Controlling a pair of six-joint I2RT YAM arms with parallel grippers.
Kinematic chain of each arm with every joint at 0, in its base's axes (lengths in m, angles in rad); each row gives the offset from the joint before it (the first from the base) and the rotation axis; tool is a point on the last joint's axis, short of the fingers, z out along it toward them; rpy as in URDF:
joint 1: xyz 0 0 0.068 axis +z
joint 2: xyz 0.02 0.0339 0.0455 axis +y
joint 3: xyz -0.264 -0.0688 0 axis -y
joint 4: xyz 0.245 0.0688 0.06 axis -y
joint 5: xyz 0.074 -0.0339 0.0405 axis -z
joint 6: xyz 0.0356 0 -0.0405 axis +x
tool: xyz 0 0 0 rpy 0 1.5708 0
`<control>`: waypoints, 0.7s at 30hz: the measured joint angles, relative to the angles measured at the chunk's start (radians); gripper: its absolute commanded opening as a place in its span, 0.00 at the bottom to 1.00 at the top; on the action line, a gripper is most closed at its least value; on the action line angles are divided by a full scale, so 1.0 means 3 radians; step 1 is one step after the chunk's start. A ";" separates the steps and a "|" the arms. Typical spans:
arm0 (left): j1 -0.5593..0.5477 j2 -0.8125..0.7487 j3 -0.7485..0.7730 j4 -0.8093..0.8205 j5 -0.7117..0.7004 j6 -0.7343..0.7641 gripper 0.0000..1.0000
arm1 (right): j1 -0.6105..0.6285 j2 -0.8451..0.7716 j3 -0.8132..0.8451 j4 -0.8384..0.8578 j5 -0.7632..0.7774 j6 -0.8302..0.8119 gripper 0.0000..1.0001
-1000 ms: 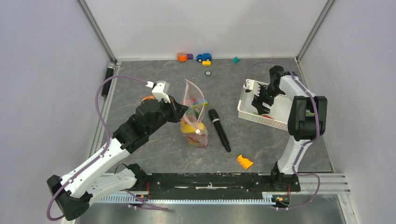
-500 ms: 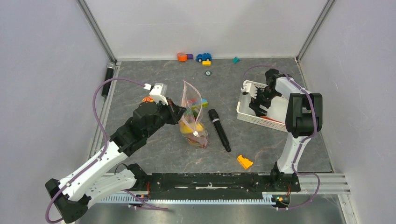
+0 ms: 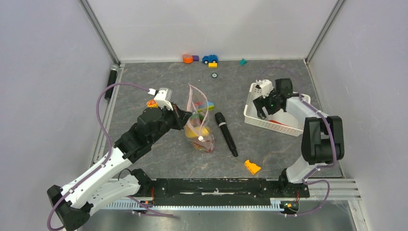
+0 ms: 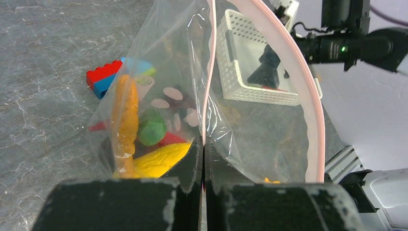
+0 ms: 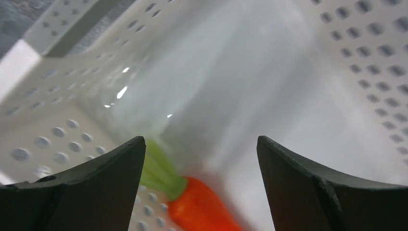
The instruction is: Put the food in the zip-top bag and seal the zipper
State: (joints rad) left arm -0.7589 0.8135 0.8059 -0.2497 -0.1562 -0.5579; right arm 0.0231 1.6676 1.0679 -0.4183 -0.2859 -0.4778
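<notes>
The zipper of the zip-top bag is pinched in the closed left gripper at the bag's left side. Yellow, green and orange food is seen inside the bag. Well right of the bag, the right gripper is spread wide inside the white basket, just above a carrot.

My left fingers are matt black plastic, scuffed pale at the edges. The bag is clear, glossy, wrinkled plastic film; its zipper is a smooth pink strip. The basket is white perforated plastic with a soft sheen. The carrot is glossy orange plastic. The table looks like matt grey marbled stone.
</notes>
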 measured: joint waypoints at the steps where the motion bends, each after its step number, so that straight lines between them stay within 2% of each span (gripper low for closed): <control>1: 0.0000 0.0000 0.0000 0.0005 -0.0001 0.0004 0.02 | 0.0061 -0.0069 -0.0117 0.0071 0.0074 0.0164 0.92; 4: 0.0000 -0.0001 -0.0001 0.0017 -0.0010 0.0022 0.02 | 0.0364 -0.0158 -0.0323 0.0219 0.0362 0.0589 0.93; 8: 0.0000 -0.0041 -0.0058 0.0070 -0.0024 0.0047 0.03 | 0.0618 -0.0158 -0.0338 0.0209 0.0661 0.0870 0.93; 21: 0.0000 -0.0065 -0.0120 0.0069 -0.0183 0.0084 0.02 | 0.0594 -0.0123 -0.0306 -0.0312 0.1834 0.1001 0.93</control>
State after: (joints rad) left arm -0.7589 0.7940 0.7700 -0.2291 -0.2111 -0.5327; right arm 0.2012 1.6306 0.9760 -0.5117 0.2642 -0.1776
